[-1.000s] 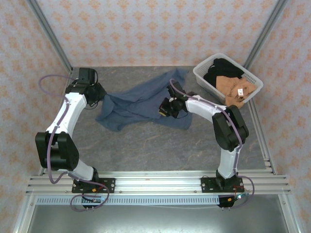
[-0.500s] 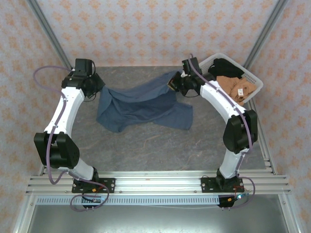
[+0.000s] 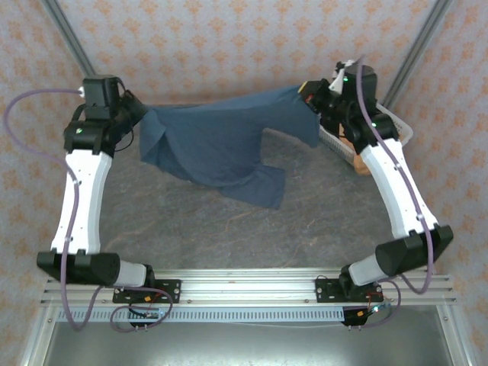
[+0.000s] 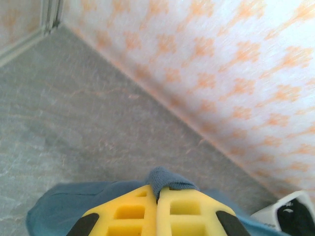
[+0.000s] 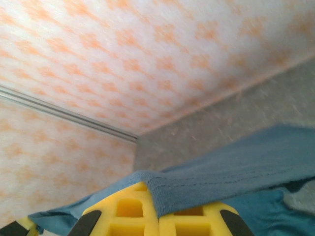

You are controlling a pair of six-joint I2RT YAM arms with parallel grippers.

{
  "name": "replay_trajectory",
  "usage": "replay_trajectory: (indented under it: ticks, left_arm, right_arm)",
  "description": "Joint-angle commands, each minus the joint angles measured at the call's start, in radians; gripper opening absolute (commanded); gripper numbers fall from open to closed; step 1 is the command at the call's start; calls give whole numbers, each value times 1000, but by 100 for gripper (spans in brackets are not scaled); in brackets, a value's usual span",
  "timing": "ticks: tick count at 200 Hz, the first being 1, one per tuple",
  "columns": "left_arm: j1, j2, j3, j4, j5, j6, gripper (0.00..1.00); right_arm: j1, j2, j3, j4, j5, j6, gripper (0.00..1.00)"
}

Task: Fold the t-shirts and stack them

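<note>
Slate-blue t-shirt (image 3: 221,141) hangs spread out mid-air, top edge pulled taut at both ends, lower part drooping in folds.

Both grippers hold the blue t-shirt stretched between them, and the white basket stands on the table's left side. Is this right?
Not quite. The top external view shows the white basket on the right side of the table. The left gripper and right gripper do hold the blue t-shirt stretched between them.
</note>
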Motion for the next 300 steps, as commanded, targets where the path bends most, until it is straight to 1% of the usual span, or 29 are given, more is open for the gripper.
replay_trajectory:
  ticks: [1, 28, 43, 55, 82, 97, 117, 139, 154, 175, 193, 207, 217, 235, 237, 247, 259, 275, 289, 300]
  left_arm:
    - [-2, -127, 51, 30, -81, -12, 0]
    - [-2, -220, 113, 50, -125, 12, 0]
    - [-2, -220, 191, 34, -142, 27, 0]
    - [-2, -193, 272, 0, -157, 37, 0]
    - [1, -71, 431, -105, -227, 40, 0]
    - [14, 18, 481, -136, -219, 32, 0]
    - [25, 130, 504, -116, -207, 33, 0]
    - [50, 260, 562, -85, -194, 60, 0]
    - [75, 361, 662, -86, -178, 83, 0]
    - [116, 507, 863, -90, -110, 88, 0]
    - [136, 621, 1058, -75, -59, 81, 0]
    - [147, 643, 1121, -22, -19, 68, 0]
    - [149, 621, 1119, 19, 3, 62, 0]
    - [147, 573, 1097, 59, 47, 54, 0]
    - [145, 546, 1091, 60, 53, 56, 0]
    - [136, 494, 1057, 38, 71, 64, 0]
    - [115, 429, 979, -18, 79, 79, 0]
    - [60, 318, 773, -83, 85, 93, 0]
    - [-3, 199, 493, -108, 57, 72, 0]
    - [-42, 116, 273, -147, 20, 47, 0]
  right_arm:
    - [-26, -95, 7, 97, -32, 3, 0]
    - [-32, -143, 63, 106, -72, 43, 0]
    - [-31, -136, 108, 101, -88, 74, 0]
    - [-33, -117, 135, 106, -99, 106, 0]
    - [-32, -38, 143, 190, -133, 208, 0]
    - [-33, 34, 148, 249, -151, 262, 0]
    - [-30, 142, 165, 364, -177, 340, 0]
    - [-29, 279, 255, 427, -184, 386, 0]
    - [-28, 385, 378, 417, -184, 390, 0]
    - [-31, 527, 590, 348, -181, 374, 0]
    - [-39, 682, 884, 210, -174, 349, 0]
    - [-53, 789, 1099, 131, -154, 353, 0]
    - [-71, 819, 1154, 140, -144, 380, 0]
    - [-105, 793, 1138, 116, -117, 360, 0]
    - [-109, 790, 1135, 112, -117, 355, 0]
    - [-127, 772, 1112, 93, -124, 339, 0]
    - [-146, 758, 1095, 40, -144, 316, 0]
    - [-156, 747, 1096, -123, -153, 228, 0]
    - [-152, 728, 1063, -301, -124, 139, 0]
    - [-145, 699, 980, -435, -91, 78, 0]
